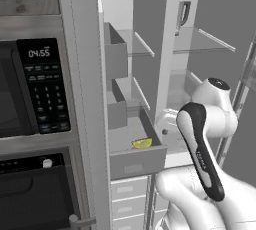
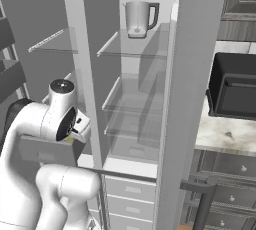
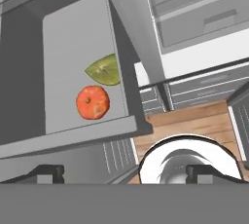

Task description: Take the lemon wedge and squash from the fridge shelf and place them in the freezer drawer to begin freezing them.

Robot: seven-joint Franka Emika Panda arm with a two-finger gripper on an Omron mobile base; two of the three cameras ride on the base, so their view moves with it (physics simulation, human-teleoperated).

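The freezer drawer stands pulled out, its flat front panel with the small recessed rectangle facing the robot. Inside it, on the grey floor, the lemon wedge and the squash lie just beside each other, apparently not quite touching. In the hand view the squash sits nearer the drawer's front wall, the wedge just behind it. In the left base view the lemon wedge shows close behind the front panel, toward the drawer's right side.

The gripper hangs above the drawer's front edge, apart from both items. Its two dark fingertips stand spread wide with nothing between them.

Fridge shelves sit in the open compartment on the right. A grey pitcher stands on the top shelf. A microwave sits left of the fridge.
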